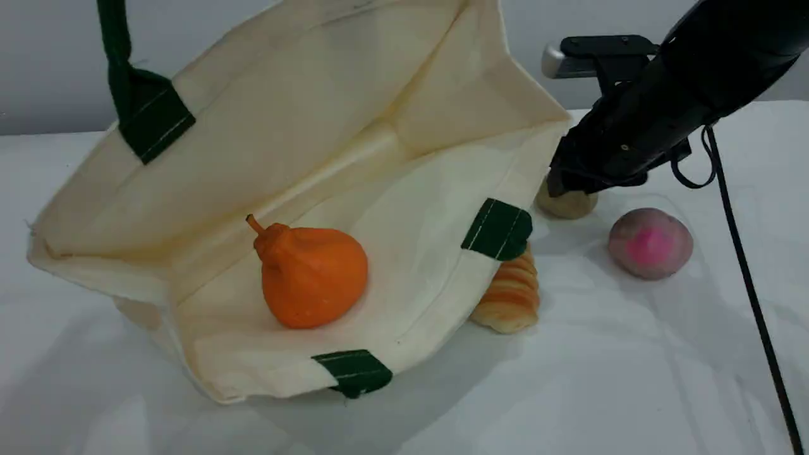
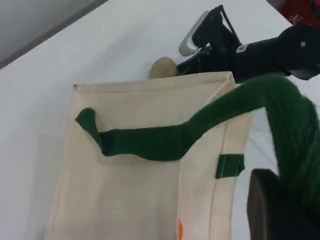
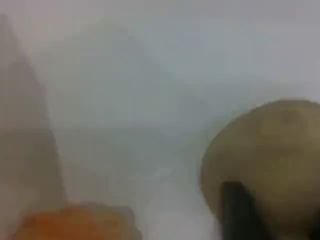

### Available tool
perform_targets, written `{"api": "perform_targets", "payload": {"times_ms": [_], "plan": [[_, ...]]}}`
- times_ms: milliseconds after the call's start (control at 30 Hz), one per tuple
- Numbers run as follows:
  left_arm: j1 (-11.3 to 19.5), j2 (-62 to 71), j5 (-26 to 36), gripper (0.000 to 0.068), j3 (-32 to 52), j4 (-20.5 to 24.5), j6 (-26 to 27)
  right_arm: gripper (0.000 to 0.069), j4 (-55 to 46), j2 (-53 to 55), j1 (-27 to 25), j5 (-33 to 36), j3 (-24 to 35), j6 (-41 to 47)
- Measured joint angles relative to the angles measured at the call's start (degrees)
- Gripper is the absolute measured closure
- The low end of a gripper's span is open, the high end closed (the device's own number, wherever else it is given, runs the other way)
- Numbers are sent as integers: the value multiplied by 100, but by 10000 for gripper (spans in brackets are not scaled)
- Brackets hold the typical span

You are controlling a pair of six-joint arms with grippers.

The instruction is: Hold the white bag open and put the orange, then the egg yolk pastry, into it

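The white bag (image 1: 354, 114) lies on its side with its mouth held wide toward the camera. Its green handle (image 2: 150, 142) runs up into my left gripper (image 2: 287, 200), which is shut on it; that gripper is out of the scene view. Inside the bag, on the lower wall, rests the orange (image 1: 313, 275). To the right of the bag the egg yolk pastry (image 1: 572, 203) sits on the table. My right gripper (image 1: 565, 183) is down over it, and one dark finger (image 3: 240, 210) presses against the pastry (image 3: 270, 160).
A ridged golden bread roll (image 1: 510, 294) lies half under the bag's rim. A pinkish dome with a hot-pink centre (image 1: 651, 243) sits right of the pastry. A black cable (image 1: 746, 272) hangs from the right arm down across the table's right side.
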Motion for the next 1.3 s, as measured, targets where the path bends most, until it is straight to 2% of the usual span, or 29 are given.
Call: {"api": "perform_targets", "payload": {"times_ms": [67, 167, 467, 733, 900, 1133, 1233, 1300], "plan": [[0, 0, 0, 617, 0, 0, 0, 552, -19, 0, -27, -19, 0, 0], [0, 0, 0, 617, 0, 0, 0, 555, -19, -27, -112, 50, 6, 0], [0, 0, -5, 617, 0, 28, 0, 555, -65, -430, -724, 902, 27, 0], [0, 0, -9, 617, 0, 28, -5, 555, -622, -667, -1065, 1401, 128, 251], [0, 0, -12, 617, 0, 28, 0, 555, -1052, -960, -1364, 1479, 394, 546], [0, 0, -16, 617, 0, 28, 0, 555, -1259, -1715, -1906, 2339, 887, 713], [0, 0, -23, 617, 0, 28, 0, 555, -1265, -2015, -1946, 2531, 1080, 713], [0, 0, -30, 617, 0, 28, 0, 555, -1242, -2593, -1932, 2671, 1387, 702]]}}
